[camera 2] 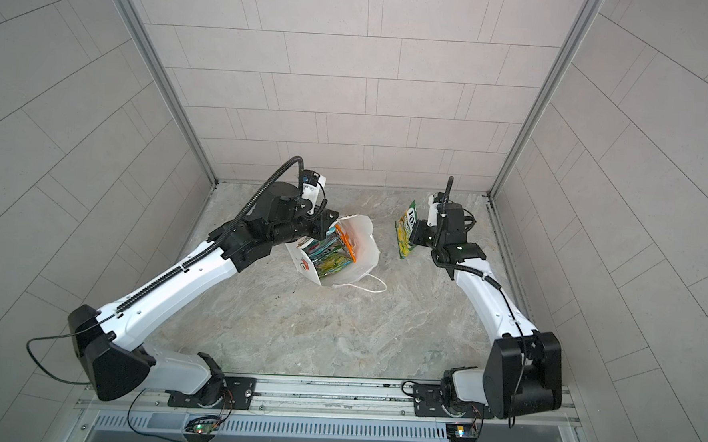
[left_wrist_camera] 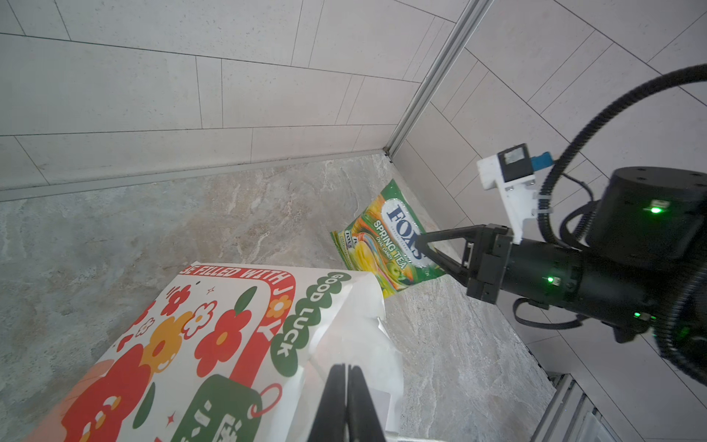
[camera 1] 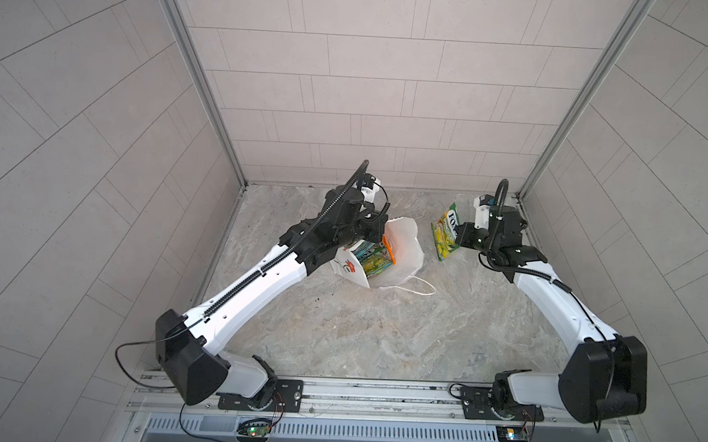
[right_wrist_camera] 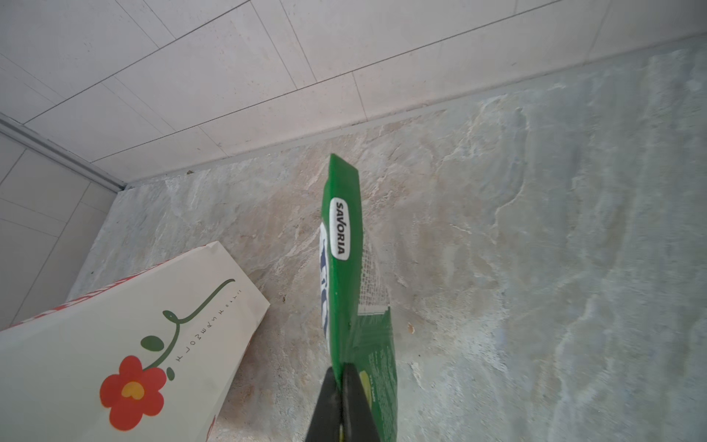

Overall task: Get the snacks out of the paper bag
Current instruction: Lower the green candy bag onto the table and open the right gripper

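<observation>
Glossy green-yellow FOX'S packet (left_wrist_camera: 373, 248) clamped in the right gripper (left_wrist_camera: 419, 243); white flower-printed paper bag (left_wrist_camera: 229, 325), tilted, rim pinched by the left gripper (left_wrist_camera: 345, 369) — more snacks (camera 1: 373, 259) inside.

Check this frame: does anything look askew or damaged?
The paper bag leans tilted, and its rim looks crumpled where the left gripper pinches it. The green-yellow packet in the right gripper looks fine.

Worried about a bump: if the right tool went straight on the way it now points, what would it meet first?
Probably the bare tabletop short of the back wall; the paper bag lies off to one side. The green packet in the right tool leads. Depth is unclear.
</observation>
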Available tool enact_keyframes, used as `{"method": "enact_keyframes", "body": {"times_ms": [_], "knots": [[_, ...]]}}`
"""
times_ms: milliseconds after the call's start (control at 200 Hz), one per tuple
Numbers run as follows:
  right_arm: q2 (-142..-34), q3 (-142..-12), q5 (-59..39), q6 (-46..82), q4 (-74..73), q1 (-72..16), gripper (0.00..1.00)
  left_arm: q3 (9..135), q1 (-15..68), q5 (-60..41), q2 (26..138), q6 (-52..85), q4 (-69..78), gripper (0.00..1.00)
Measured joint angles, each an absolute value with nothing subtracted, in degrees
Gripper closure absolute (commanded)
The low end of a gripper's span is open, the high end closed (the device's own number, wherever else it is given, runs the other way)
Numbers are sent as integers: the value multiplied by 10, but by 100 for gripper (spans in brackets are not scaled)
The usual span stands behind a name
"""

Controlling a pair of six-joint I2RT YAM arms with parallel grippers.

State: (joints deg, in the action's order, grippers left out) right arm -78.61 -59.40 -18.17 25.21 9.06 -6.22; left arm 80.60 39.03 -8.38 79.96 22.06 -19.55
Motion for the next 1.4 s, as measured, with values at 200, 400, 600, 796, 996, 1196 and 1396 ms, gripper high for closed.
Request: {"method": "enact_keyframes", "body": {"times_ms": [200,400,600,796,996,1196,1396], "knots": [[-877,-592,-267,294,-7,-49,100,803,390,-86,799,221,-196,100],[-969,-597,-313,321,-65,-29,100,801,390,-87,799,221,-195,100],[-1006,-630,-325,317,-73,-15,100,801,390,-88,799,221,-195,100],[-1034,-650,-317,300,-57,-6,100,801,390,-88,799,221,-195,100],[-1071,-691,-291,280,-23,-2,100,801,390,-88,799,221,-195,100],[-1082,-701,-249,270,-3,-2,100,801,390,-88,799,221,-195,100],[-1093,-708,-215,270,18,5,67,801,390,-88,799,221,-196,100]]}}
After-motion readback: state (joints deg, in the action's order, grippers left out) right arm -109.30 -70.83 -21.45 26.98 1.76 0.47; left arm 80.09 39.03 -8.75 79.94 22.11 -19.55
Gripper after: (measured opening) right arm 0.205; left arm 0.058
